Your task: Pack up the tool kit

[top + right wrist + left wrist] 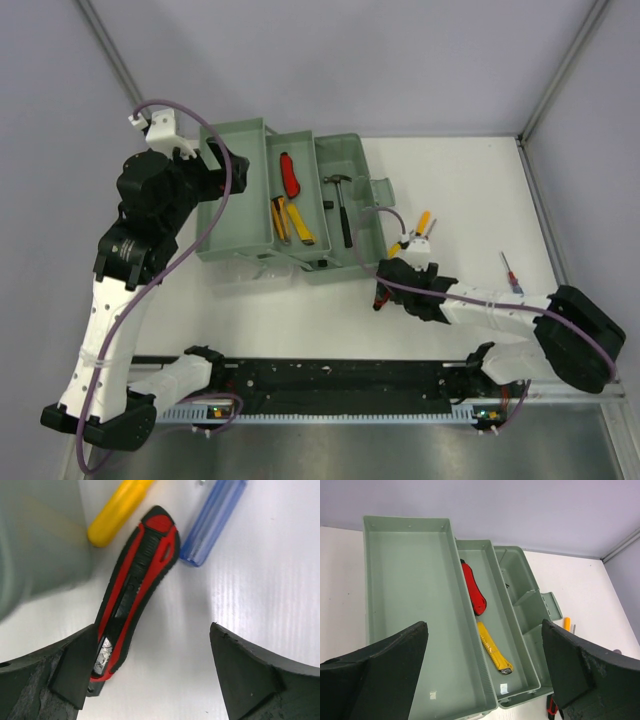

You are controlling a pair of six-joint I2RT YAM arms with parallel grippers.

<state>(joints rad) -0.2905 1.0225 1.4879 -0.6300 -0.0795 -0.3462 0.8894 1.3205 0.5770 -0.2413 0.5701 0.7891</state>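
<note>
Toolbox (243,205) lies open at the table's 11 o'clock, with the left gripper (485,672) spread wide above it. At the box's 5 o'clock, the right gripper (155,675), jaws apart, straddles a red-black knife (137,590), perhaps touching it.

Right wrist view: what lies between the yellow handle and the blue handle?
One end of a red-and-black utility knife lies between the yellow handle and the blue handle, seen in the right wrist view.

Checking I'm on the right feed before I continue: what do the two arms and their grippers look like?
The left arm and right arm: white link covers, bulky black joint housings. A lilac cable loops loosely along each. The left gripper and right gripper have thick matte-black wedge-shaped fingers. No markings visible.
</note>
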